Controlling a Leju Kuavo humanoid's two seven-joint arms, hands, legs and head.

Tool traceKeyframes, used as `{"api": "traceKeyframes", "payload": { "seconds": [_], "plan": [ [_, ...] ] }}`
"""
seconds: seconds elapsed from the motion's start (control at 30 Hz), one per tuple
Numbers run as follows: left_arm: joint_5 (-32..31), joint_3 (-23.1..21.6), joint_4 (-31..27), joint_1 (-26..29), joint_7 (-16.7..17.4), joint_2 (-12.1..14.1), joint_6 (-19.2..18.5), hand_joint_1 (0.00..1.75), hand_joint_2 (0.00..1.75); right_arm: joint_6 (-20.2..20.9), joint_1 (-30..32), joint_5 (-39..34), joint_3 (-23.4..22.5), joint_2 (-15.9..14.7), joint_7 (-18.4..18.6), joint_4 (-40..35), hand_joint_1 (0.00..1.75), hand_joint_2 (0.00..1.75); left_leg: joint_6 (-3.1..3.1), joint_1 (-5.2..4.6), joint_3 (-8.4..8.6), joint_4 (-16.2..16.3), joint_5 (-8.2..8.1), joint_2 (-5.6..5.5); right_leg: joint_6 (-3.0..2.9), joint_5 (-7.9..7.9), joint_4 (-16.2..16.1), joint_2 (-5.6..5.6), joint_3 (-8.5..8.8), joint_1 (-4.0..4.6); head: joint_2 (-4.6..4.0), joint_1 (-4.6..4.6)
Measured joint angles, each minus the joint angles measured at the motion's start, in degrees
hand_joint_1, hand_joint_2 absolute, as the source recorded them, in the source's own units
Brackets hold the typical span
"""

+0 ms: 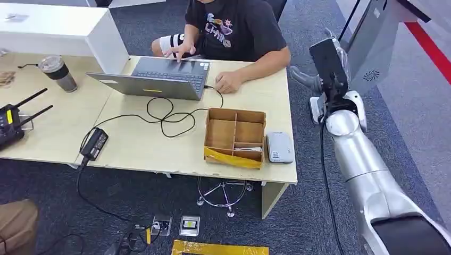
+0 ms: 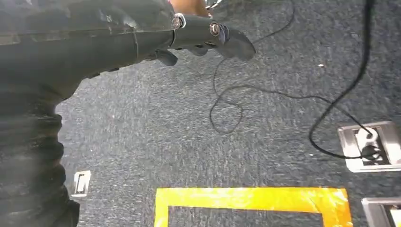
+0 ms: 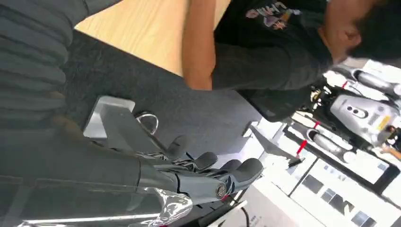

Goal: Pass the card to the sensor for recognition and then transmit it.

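Note:
A brown cardboard box (image 1: pixel 235 136) with several compartments stands near the table's front right. Something flat and white, which looks like a card (image 1: pixel 250 149), lies in its front right compartment. Just right of the box lies the white sensor unit (image 1: pixel 279 146). My right hand (image 1: pixel 308 79) is raised beyond the table's right edge, level with the seated person's forearm. Seen from the right wrist, its fingers (image 3: pixel 222 170) stretch out with nothing in them. My left hand (image 2: pixel 208 40) hangs over the carpet, fingers loosely apart and empty.
A person (image 1: pixel 239 32) sits at the far side typing on a laptop (image 1: pixel 159 77). A black cable (image 1: pixel 165 114) and power adapter (image 1: pixel 94 143) lie on the table (image 1: pixel 143 149), with a cup (image 1: pixel 58 73) and a radio unit (image 1: pixel 10 122) at left. Floor sockets (image 2: pixel 369 146) and yellow tape (image 2: pixel 250 198) lie below.

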Motion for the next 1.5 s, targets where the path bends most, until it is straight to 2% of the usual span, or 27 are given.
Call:
{"api": "traceKeyframes", "payload": {
  "seconds": [0.07,0.17,0.27,0.47,0.63,0.93,1.13,1.5],
  "plan": [
    [0.3,0.0,0.0,0.6,0.0,0.1,0.2,0.00,1.75,-0.8,3.5,-1.7,-1.0,-0.9,3.4,-5.3,0.00,1.75,0.00,0.00,0.07,0.0,0.00,-0.01,0.00,0.00,0.0,-0.01,0.07,0.01,0.00,0.02],
    [0.7,0.0,0.1,1.9,0.0,0.6,0.3,0.00,1.75,-1.2,10.6,-2.9,-2.7,-3.6,9.1,-18.7,0.00,1.75,0.01,-0.02,0.01,0.0,-0.01,-0.02,0.00,0.00,0.0,-0.02,0.02,-0.03,-0.02,0.00],
    [1.2,0.0,0.1,2.7,-0.3,0.9,0.6,0.00,1.75,-1.5,14.5,-3.1,-4.8,-5.8,11.8,-28.8,0.00,1.75,0.01,-0.04,0.01,0.0,-0.02,-0.01,0.00,0.00,0.0,-0.01,-0.01,-0.05,-0.02,-0.02],
    [3.2,0.1,0.2,4.6,-1.2,0.8,1.4,0.00,1.75,-1.4,24.1,-4.6,-9.8,-9.0,14.0,-46.6,0.00,1.75,0.02,-0.04,0.02,0.0,-0.06,0.05,0.00,0.00,-0.1,0.01,-0.01,-0.05,0.00,-0.04],
    [3.3,0.1,0.2,4.8,-1.3,0.6,1.5,0.00,1.75,-0.3,28.9,-4.9,-11.4,-9.7,13.4,-55.1,0.00,1.75,0.01,-0.01,0.06,0.0,-0.05,0.04,0.00,0.00,0.0,0.00,0.04,-0.02,-0.02,0.00],
    [2.9,0.1,0.2,4.7,-1.7,0.3,1.6,0.00,1.75,3.7,33.9,2.7,-9.9,-9.4,10.6,-61.6,0.00,1.75,0.02,-0.01,0.03,0.0,-0.04,0.03,0.00,0.00,0.0,-0.02,0.08,-0.02,-0.02,0.00],
    [2.8,0.1,0.2,4.5,-2.0,0.2,1.7,0.00,1.75,5.0,36.2,14.1,-3.2,-6.7,7.1,-61.7,0.00,1.75,0.02,0.00,0.02,0.0,-0.04,0.02,-0.01,-0.01,0.0,-0.01,0.08,0.00,0.00,0.00],
    [3.5,0.1,0.2,4.3,-2.0,-0.2,2.4,0.00,1.75,6.2,36.9,19.9,7.1,-3.0,5.8,-57.0,0.00,1.75,0.00,0.00,0.00,-0.1,-0.02,0.01,-0.01,-0.01,0.0,-0.03,0.09,0.01,-0.02,0.00]
  ]
}}
